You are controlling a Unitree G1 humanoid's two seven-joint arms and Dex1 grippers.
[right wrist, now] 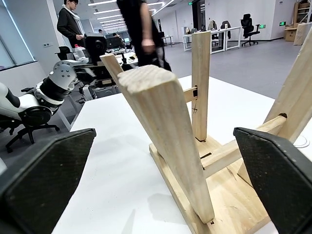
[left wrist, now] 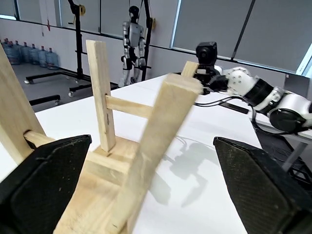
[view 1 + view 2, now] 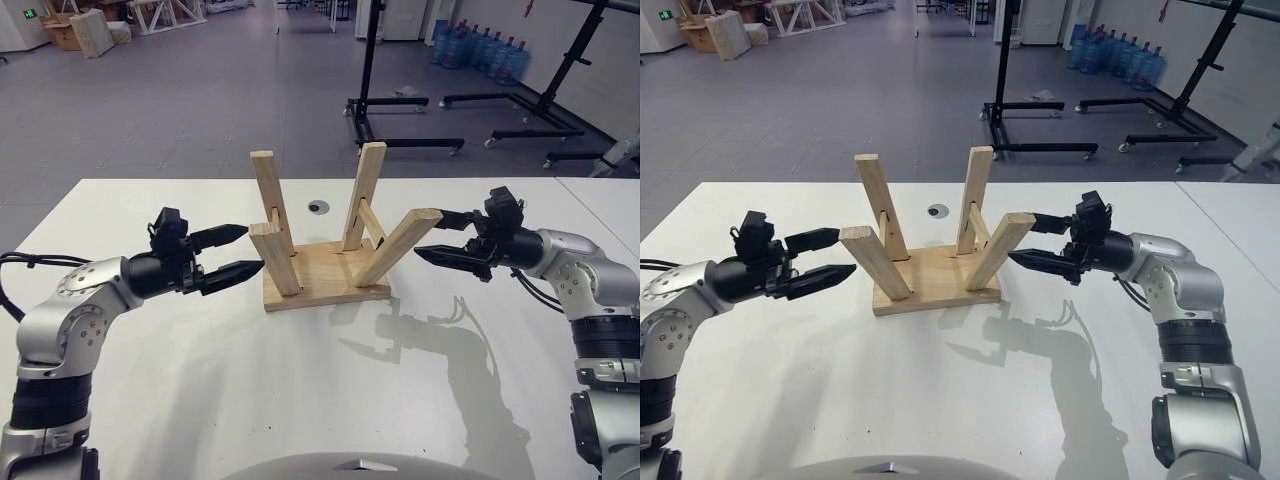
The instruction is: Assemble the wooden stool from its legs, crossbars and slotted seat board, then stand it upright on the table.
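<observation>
Just beside left gripper [image 3: 251, 248]: stool [image 3: 325, 277].

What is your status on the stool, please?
Left gripper open, fingers flanking near-left leg. Right gripper open at near-right leg. Stool upside down on seat board, four legs up. Round table hole behind, not obstructing.

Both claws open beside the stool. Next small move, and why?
Probably close each claw on the leg it faces. The stool sits upside down on its seat board; the open left claw faces one front leg, the open right claw the other. It likely needs gripping before turning upright.
</observation>
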